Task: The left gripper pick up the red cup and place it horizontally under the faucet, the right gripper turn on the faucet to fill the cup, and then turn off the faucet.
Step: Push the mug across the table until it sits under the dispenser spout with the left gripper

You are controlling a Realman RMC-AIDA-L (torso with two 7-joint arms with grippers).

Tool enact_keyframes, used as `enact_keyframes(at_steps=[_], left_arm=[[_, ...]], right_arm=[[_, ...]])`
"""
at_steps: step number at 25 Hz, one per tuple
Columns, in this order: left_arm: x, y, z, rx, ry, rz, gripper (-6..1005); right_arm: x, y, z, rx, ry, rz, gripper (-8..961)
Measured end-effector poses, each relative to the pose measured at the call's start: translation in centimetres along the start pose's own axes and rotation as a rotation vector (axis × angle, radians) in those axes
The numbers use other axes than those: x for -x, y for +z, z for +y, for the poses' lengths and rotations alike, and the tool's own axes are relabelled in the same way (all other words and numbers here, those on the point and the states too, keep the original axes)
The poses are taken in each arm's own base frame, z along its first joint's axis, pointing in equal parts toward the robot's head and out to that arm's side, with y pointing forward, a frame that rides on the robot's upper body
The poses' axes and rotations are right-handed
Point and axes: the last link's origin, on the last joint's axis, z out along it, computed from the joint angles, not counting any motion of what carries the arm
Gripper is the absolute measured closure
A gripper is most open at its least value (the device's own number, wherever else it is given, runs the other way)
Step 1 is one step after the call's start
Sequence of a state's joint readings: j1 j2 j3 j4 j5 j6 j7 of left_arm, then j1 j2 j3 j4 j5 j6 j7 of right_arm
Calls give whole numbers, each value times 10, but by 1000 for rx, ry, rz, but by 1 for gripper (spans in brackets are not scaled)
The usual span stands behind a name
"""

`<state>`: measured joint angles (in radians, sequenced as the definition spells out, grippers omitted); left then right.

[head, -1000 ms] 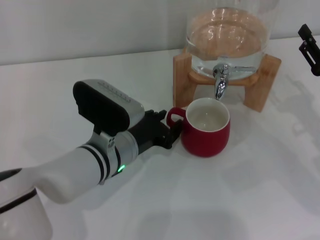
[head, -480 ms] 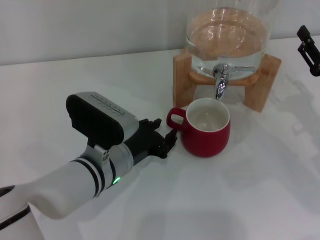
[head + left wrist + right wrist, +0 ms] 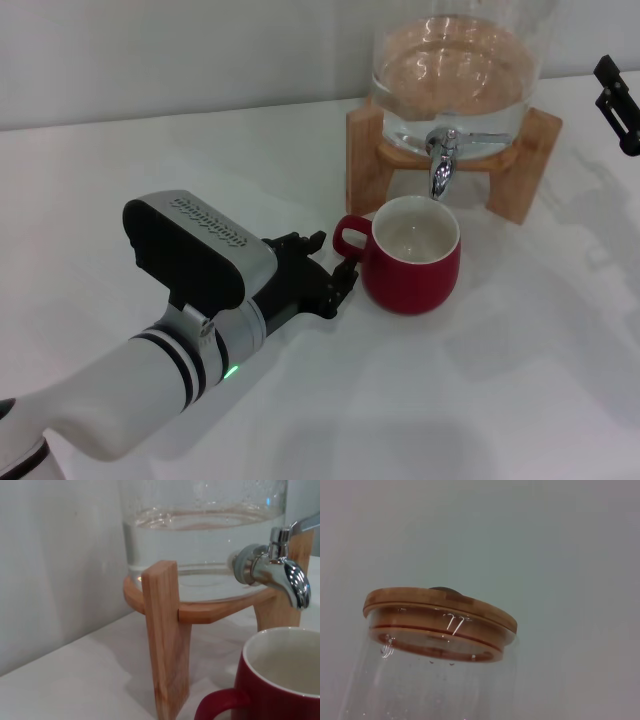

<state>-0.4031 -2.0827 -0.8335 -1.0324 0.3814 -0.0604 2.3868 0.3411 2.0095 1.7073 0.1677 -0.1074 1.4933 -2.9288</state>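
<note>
Item: cup-filling job, first step done as I judge it. Red cup point(image 3: 411, 255) stands upright on the white table point(image 3: 500, 380), directly under the faucet point(image 3: 441, 165), its mouth below the spout; inside looks dry and empty. Handle points to 9 o'clock of the cup. Left gripper point(image 3: 325, 270) sits at 9 o'clock of the cup, fingers spread apart and holding nothing, tips just beside the handle, not around it. Right gripper point(image 3: 618, 103) hangs at 3 o'clock of the dispenser point(image 3: 455, 70), well apart from the faucet; only part of it shows, so I cannot tell how its fingers stand. Dispenser holds water and rests on a wooden stand point(image 3: 365, 160); its wooden lid point(image 3: 437, 611) shows in the right wrist view. Next move, by my reckoning: bring the right gripper in from 3 o'clock to the faucet lever and turn it, without knocking the cup or stand. Writing: rows of small dark slots run along the left arm's grey housing point(image 3: 185, 255), not lettering; no labels seen.
</note>
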Motion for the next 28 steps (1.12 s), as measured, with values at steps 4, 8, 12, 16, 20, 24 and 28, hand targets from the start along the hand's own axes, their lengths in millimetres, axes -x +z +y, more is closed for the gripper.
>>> enact_keyframes(at_steps=[4,8,12,16,20,24,28], left_arm=[[-1,-1,0,-1,0,4,547],[-1,-1,1,4,4,6,547],[-6,0,9,27,16,19,547],[-9,-1,11,31,16,25,547],[-9,-1,11,30,16,26,547],[-8,-1,4,12,10,23,547],[-11,0,-2,-6,2,30,547]], right_arm=[[0,-1,0,-1,0,2,336],[0,-1,0,-2,0,2,336],[0,-4,-1,-8,0,3,336],[-1,-4,-2,-12,-3,5,336],[0,-4,-3,-15,-5,5,336],[0,-4,-3,-12,-7,4,336],[0,-4,-3,-13,-9,1,336]])
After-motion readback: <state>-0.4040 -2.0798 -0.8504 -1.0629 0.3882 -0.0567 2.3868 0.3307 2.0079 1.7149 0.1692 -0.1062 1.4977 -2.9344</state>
